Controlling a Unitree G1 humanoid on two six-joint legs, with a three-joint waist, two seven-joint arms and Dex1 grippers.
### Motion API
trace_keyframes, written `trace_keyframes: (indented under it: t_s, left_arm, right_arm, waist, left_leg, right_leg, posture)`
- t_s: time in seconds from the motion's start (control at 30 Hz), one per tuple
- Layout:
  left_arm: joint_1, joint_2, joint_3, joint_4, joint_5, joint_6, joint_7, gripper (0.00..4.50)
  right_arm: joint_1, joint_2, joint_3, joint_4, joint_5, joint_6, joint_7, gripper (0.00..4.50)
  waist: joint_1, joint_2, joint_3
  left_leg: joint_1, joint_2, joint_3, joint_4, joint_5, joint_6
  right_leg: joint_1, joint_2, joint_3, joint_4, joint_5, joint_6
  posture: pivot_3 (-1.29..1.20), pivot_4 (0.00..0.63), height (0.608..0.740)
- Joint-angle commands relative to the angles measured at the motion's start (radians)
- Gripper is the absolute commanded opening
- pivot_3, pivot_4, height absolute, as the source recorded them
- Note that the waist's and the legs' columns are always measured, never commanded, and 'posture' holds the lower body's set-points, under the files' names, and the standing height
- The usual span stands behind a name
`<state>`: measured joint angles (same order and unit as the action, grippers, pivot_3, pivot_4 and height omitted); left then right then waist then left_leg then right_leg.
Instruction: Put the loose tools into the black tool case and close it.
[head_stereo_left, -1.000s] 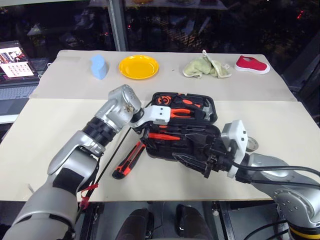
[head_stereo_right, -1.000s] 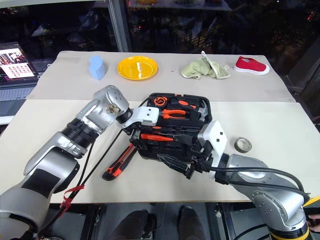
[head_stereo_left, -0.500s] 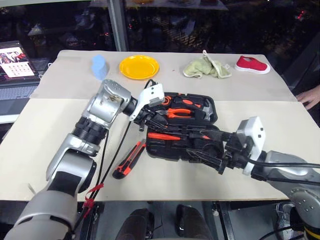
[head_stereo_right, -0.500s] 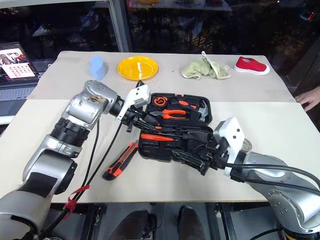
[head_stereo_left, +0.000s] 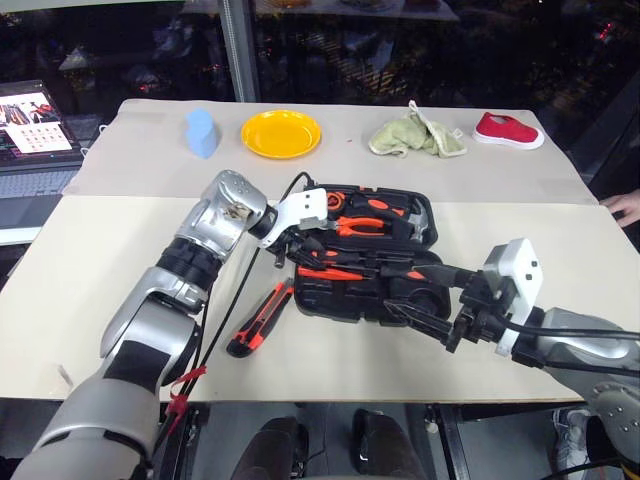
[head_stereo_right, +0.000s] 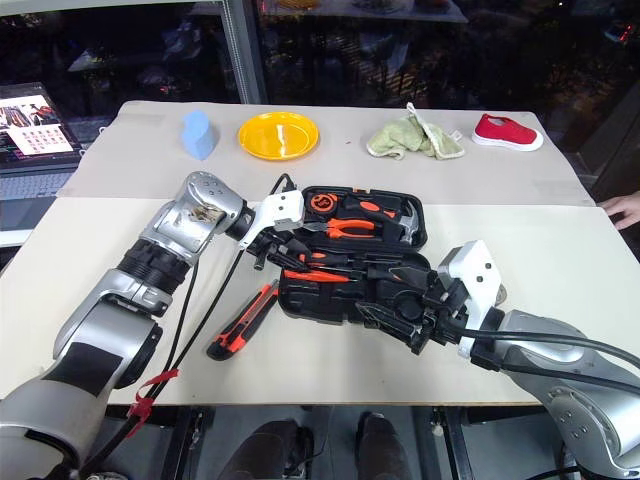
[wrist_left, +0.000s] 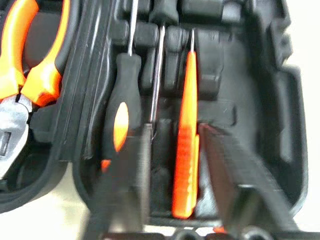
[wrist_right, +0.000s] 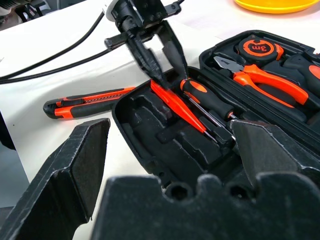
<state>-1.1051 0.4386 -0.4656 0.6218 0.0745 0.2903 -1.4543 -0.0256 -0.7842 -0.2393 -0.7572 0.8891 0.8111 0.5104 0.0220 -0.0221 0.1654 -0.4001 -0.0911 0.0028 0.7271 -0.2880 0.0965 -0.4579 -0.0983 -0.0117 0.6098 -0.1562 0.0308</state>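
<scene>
Right eye view: knife (head_stereo_right: 241, 322) beside case (head_stereo_right: 340, 300)

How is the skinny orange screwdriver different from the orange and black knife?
The slim all-orange screwdriver lies in a slot inside the black tool case; the utility knife lies outside it, on the table. The screwdriver is thin and orange all over; the knife is wider, with black and orange parts. The left gripper hangs open right over the screwdriver, while nothing is touching the knife. Both are long hand tools with orange on them.
</scene>
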Motion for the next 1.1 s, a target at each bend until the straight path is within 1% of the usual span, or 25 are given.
trace_keyframes:
  t_s: [0.03,0.17,0.27,0.3,0.37,0.43,0.5,0.53,0.73,0.87,1.1]
  left_arm:
    - [-0.04,-0.004,-0.006,0.017,0.022,-0.041,-0.019,3.32]
    - [-0.045,-0.012,0.0,0.028,0.026,-0.05,-0.025,3.32]
    - [-0.043,-0.016,0.006,0.025,0.023,-0.043,-0.031,2.46]
    - [-0.04,-0.014,0.004,0.02,0.022,-0.043,-0.039,2.05]
    - [-0.035,-0.013,0.003,0.011,0.02,-0.038,-0.047,1.56]
    - [-0.029,-0.012,0.001,0.004,0.022,-0.038,-0.053,0.95]
    - [-0.021,-0.009,-0.002,-0.01,0.021,-0.031,-0.066,0.15]
    - [-0.018,-0.008,-0.002,-0.017,0.02,-0.027,-0.071,0.01]
    - [-0.01,-0.002,0.006,-0.058,0.003,0.011,-0.099,0.01]
    - [-0.019,-0.025,0.02,-0.059,-0.004,0.045,-0.076,0.01]
    - [-0.011,-0.034,0.006,-0.059,0.012,0.021,-0.072,0.01]
  right_arm:
    - [0.003,0.014,-0.009,-0.028,-0.003,-0.025,-0.012,4.5]
    - [-0.005,0.025,0.0,-0.027,-0.009,-0.024,-0.02,4.5]
    - [-0.004,0.026,-0.003,-0.025,-0.012,-0.025,-0.021,4.5]
    - [-0.004,0.026,-0.005,-0.025,-0.012,-0.025,-0.023,4.5]
    - [-0.002,0.029,-0.009,-0.025,-0.011,-0.025,-0.026,4.5]
    - [-0.001,0.033,-0.012,-0.024,-0.008,-0.025,-0.03,4.5]
    - [0.0,0.035,-0.018,-0.025,-0.001,-0.023,-0.034,4.5]
    - [0.001,0.036,-0.021,-0.025,0.002,-0.022,-0.035,4.5]
    - [0.008,0.028,-0.033,-0.026,0.01,-0.016,-0.035,4.5]
    - [0.012,0.024,-0.04,-0.028,0.012,-0.014,-0.034,4.5]
    - [0.008,0.025,-0.035,-0.03,0.011,-0.01,-0.041,4.5]
  waist:
    - [0.0,0.0,0.0]
    - [0.0,0.0,0.0]
    - [0.0,0.0,0.0]
    - [0.0,0.0,0.0]
    - [0.0,0.0,0.0]
    - [0.0,0.0,0.0]
    - [0.0,0.0,0.0]
    - [0.0,0.0,0.0]
    - [-0.001,0.0,0.0]
    - [-0.001,0.0,0.0]
    - [-0.001,0.0,0.0]
  left_leg:
    - [0.0,0.0,0.0,0.0,0.0,0.0]
    - [0.0,0.0,0.0,0.0,0.0,0.001]
    - [0.0,0.0,0.0,0.0,0.0,0.001]
    - [0.0,0.0,0.0,0.0,0.0,0.001]
    - [0.0,0.0,0.0,0.0,0.0,0.001]
    - [0.0,0.0,0.0,0.0,0.0,0.001]
    - [0.0,0.0,0.0,0.0,0.0,0.001]
    - [0.0,0.0,0.0,0.0,0.0,0.001]
    - [0.0,0.0,0.0,0.0,0.0,0.001]
    - [0.0,0.0,0.0,0.0,0.0,0.001]
    - [0.0,0.0,0.0,0.0,0.0,0.001]
  right_leg:
    - [0.0,0.0,0.0,0.0,0.0,0.0]
    - [0.0,0.0,0.0,0.0,0.0,0.0]
    - [0.0,0.0,0.0,0.0,0.0,0.0]
    - [0.0,0.0,0.0,0.0,0.0,0.0]
    - [0.0,0.0,0.0,0.0,0.0,0.0]
    - [0.0,0.0,0.0,0.0,0.0,0.0]
    - [0.0,0.0,0.0,0.0,0.0,0.0]
    - [0.0,0.0,0.0,0.0,0.0,0.0]
    - [0.0,0.001,0.0,0.0,0.0,0.0]
    - [0.0,0.001,0.0,0.0,0.0,0.0]
    - [0.0,0.001,0.0,0.0,0.0,0.0]
  posture:
    - [0.0,0.15,0.74]
    - [0.0,0.15,0.74]
    - [0.0,0.15,0.74]
    - [0.0,0.15,0.74]
    - [0.0,0.15,0.74]
    - [0.0,0.15,0.74]
    - [0.0,0.15,0.74]
    - [0.0,0.15,0.74]
    - [0.0,0.15,0.74]
    - [0.0,0.15,0.74]
    - [0.0,0.15,0.74]
